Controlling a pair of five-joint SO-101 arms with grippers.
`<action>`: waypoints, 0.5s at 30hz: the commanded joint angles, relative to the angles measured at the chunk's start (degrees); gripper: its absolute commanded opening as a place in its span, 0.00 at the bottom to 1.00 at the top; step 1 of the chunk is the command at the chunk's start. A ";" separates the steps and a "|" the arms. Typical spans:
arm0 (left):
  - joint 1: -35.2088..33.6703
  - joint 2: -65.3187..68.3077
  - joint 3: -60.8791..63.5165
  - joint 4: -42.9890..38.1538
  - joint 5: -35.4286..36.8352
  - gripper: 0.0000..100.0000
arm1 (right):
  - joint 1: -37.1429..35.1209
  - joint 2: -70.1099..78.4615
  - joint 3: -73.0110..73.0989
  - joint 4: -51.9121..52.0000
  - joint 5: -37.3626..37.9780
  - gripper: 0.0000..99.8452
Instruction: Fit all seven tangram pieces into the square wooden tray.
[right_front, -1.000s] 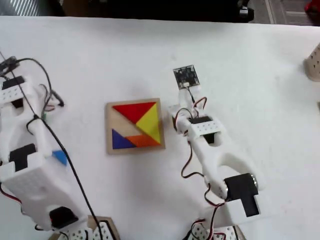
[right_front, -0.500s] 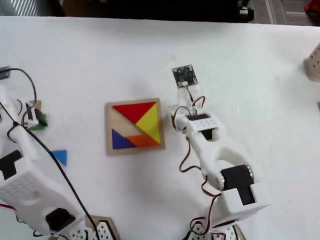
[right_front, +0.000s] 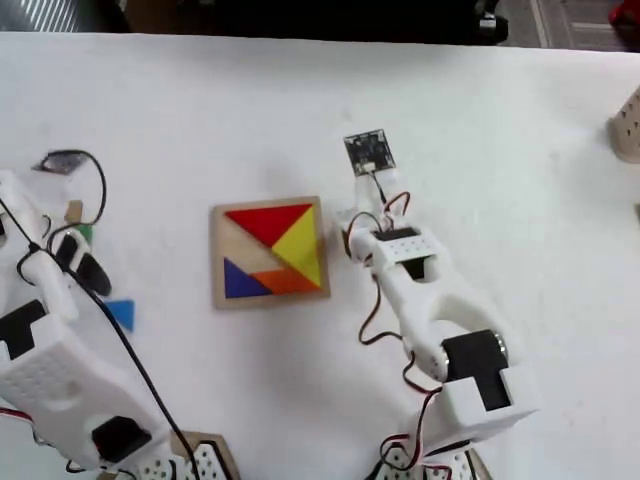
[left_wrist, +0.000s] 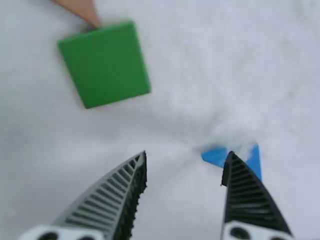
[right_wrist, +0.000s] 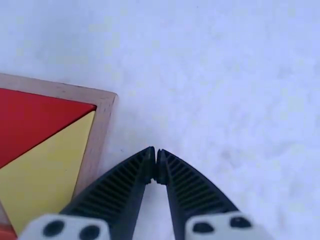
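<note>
The square wooden tray (right_front: 216, 262) is seen near the middle of the table (right_front: 480, 120). Four pieces are laid in it: a red triangle (right_front: 268, 222), a yellow triangle (right_front: 300, 250), an orange piece (right_front: 288, 281) and a dark blue triangle (right_front: 240, 281). At its 3 o'clock, just beside the rim, the right gripper (right_wrist: 156, 155) is held pressed together and empty. Well apart at 9 o'clock a green square (left_wrist: 104, 64) is lying, and at 8 o'clock a light blue triangle (left_wrist: 217, 155), which is partly covered by one finger of the left gripper (left_wrist: 186, 156). That gripper is spread apart and empty.

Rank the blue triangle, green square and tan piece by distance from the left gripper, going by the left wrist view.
1. The blue triangle, by one fingertip of the left gripper.
2. The green square, farther ahead.
3. The tan piece, just beyond the green square.
</note>
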 joint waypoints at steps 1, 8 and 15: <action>1.19 -4.00 -0.35 7.30 -2.29 0.25 | 0.84 -0.31 -2.81 -1.36 0.97 0.02; 1.80 -12.35 12.13 -0.35 -4.22 0.25 | 0.84 -0.22 -2.81 -1.36 0.97 0.02; 2.15 -31.60 31.21 -18.11 2.64 0.25 | 0.84 -0.22 -2.81 -1.19 0.97 0.02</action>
